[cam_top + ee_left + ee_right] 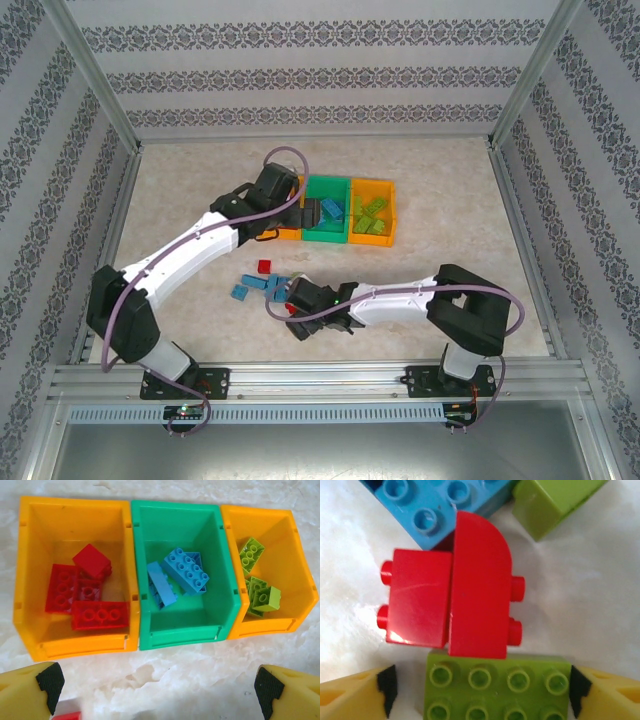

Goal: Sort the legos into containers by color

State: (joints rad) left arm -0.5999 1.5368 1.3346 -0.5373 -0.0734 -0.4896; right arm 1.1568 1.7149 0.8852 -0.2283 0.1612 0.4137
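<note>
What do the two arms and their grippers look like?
Both the left arm and right arm have white links between bulky black joints, each trailed by a looping mauve-grey cable. The left gripper and right gripper have yellow fingers tipped with black pads.

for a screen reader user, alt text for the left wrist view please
Three joined bins on a pale table: red legos in the left orange bin, blue legos in the green middle bin, lime legos in the right orange bin. The left gripper hovers open nearby.
</note>
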